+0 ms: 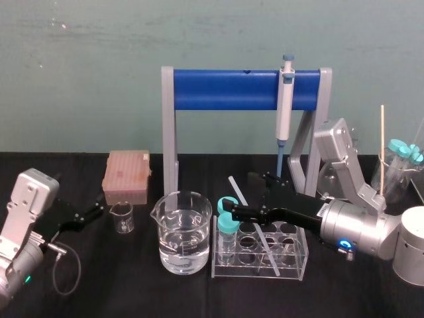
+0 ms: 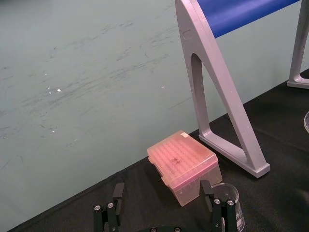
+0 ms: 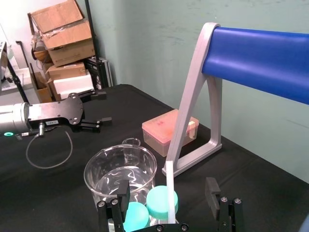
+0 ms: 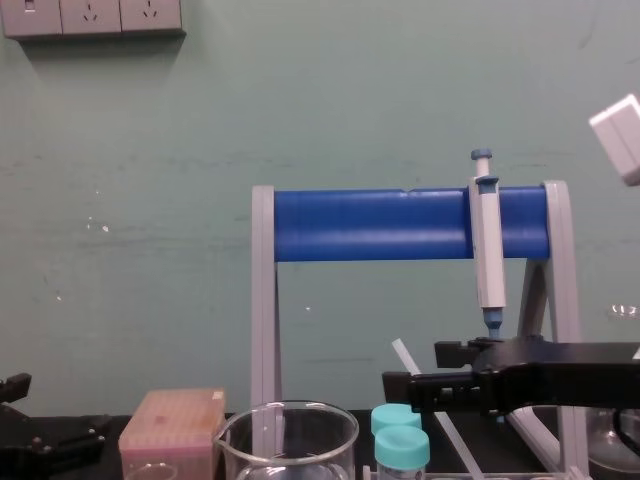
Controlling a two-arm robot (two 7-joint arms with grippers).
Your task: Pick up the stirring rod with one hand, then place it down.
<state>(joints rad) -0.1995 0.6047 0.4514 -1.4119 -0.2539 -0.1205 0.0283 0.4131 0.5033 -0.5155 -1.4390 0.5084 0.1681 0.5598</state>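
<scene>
Silver-grey right arm (image 1: 366, 228), black tool (image 1: 242, 196) (flat jaws), blue light (image 1: 344, 246)

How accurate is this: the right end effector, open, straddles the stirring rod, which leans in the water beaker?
One error: the head view shows the stirring rod leaning in the tube rack, not the water beaker. The right end effector, open, does straddle it.

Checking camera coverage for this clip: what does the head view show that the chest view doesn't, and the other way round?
Head view adds the wooden stick standing at far right and the cable loop by the left arm. Chest view adds the wall sockets. Both share the blue-barred stand, the hanging pipette, the large beaker, the stirring rod, the open right gripper straddling it, and the parked left gripper.
</scene>
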